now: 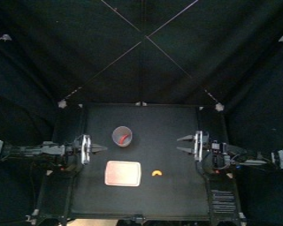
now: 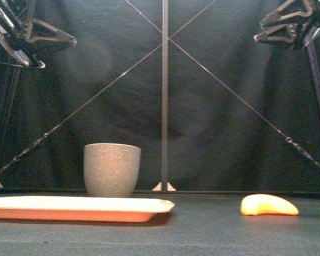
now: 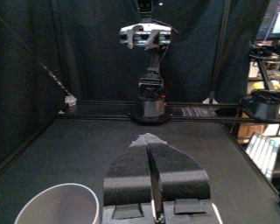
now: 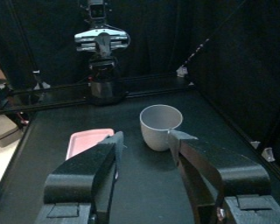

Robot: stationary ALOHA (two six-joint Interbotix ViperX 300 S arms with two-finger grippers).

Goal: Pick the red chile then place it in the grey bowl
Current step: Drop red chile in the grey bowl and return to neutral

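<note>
- Left gripper [image 3: 154, 144]: jaws clenched together on nothing, held high over the desk's left edge.
- Right gripper [image 4: 150, 138]: jaws released, spread wide and empty, high over the right edge.
- Curved toy, orange, lies on the desk [image 1: 179, 199] toward the front edge, right of middle.
- Pink tray [image 2: 76, 208] lies left of it, apart.
- Grey cup [image 2: 112, 168] stands upright behind the tray.

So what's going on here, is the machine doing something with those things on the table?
Nothing is being handled yet. A small orange curved toy lies on the black table, apart from the tall grey speckled cup and the flat pink tray. Both arms are raised at the table's sides: the left gripper shut and empty, the right gripper open.
</note>
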